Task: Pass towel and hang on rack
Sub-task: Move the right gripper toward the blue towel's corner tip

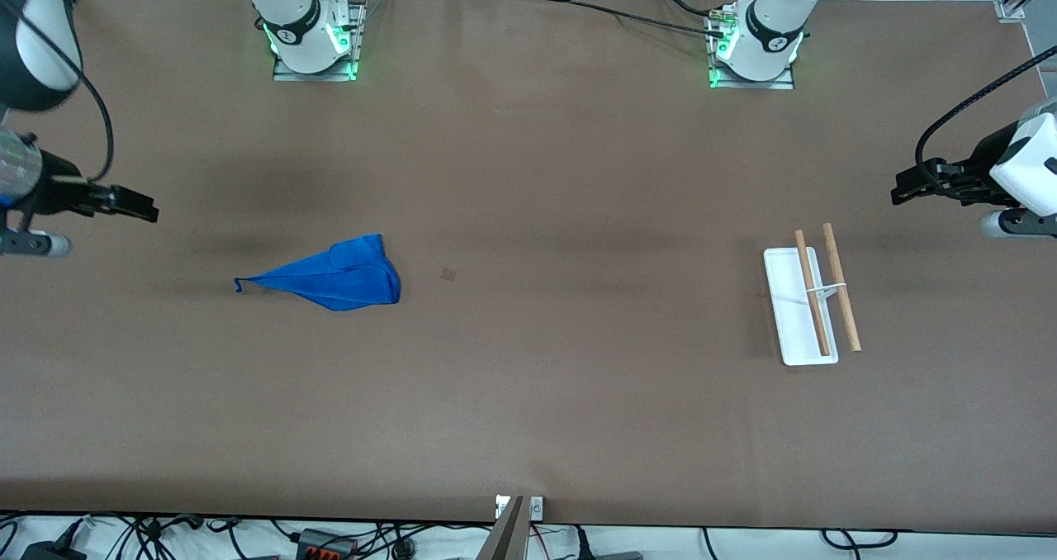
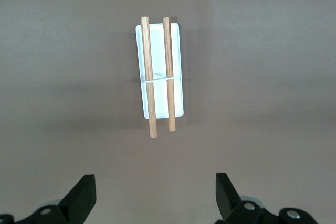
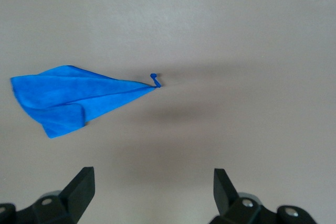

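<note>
Even, soft overhead light; faint diffuse shadows, sharp focus, no glare.

Both wrist views cut off the black grippers at the picture's edge, so only the finger ends show: the left gripper (image 2: pixel 155 198) and the right gripper (image 3: pixel 152 195). In the front view, the picture's sides cut off both arms. The thin white frame of the small white rack with two light-brown wooden rods (image 1: pixel 808 300) is too small to make out well.
</note>
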{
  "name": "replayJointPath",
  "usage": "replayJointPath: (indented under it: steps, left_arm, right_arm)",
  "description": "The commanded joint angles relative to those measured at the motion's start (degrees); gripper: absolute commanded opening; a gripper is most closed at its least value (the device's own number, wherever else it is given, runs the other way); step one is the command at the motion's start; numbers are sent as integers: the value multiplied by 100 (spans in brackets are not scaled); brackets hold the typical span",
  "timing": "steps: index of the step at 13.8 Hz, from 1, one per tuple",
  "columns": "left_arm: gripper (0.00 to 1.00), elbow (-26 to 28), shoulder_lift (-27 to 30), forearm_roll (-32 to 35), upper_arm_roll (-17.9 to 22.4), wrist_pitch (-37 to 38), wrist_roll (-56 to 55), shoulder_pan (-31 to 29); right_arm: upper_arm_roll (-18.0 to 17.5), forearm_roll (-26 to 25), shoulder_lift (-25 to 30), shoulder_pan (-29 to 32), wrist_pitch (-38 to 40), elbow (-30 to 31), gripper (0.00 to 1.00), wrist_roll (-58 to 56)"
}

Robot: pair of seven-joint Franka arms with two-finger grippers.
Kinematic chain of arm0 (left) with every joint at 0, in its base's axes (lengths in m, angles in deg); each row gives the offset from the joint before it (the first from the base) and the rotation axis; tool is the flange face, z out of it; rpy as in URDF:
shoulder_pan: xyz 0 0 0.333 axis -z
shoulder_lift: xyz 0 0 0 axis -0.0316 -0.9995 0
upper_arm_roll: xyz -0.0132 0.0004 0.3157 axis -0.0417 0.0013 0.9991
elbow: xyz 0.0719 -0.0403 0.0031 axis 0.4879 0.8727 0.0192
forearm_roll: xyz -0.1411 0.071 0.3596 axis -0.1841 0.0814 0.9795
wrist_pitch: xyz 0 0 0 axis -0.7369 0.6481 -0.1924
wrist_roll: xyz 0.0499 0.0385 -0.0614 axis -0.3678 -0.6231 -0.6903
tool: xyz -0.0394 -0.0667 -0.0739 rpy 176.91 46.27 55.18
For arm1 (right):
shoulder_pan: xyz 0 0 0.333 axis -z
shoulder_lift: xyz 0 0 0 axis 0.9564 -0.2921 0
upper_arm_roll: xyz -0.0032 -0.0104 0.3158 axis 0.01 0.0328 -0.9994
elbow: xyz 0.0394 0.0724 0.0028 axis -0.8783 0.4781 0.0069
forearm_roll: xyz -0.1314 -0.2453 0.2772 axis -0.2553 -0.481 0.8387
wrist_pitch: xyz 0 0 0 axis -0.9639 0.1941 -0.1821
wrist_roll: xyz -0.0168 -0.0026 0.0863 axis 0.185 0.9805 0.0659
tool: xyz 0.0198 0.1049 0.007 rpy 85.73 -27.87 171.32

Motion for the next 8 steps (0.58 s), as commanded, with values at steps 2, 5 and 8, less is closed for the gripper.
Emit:
replayJointPath:
  steps: [2, 5, 8]
  left_arm:
    - [100, -80, -14, -80, -39, 30, 91, -46]
    - [100, -80, -14, -80, -39, 30, 100, -46]
    - [100, -80, -14, -80, -39, 30, 91, -46]
  right_arm:
    - [-33, -121, -866, 140, 29, -293, 100, -62]
    - [-42, 54, -1342, 272, 2, -320, 100, -45]
    - [-42, 904, -1825, 501, 46, -285, 100, -45]
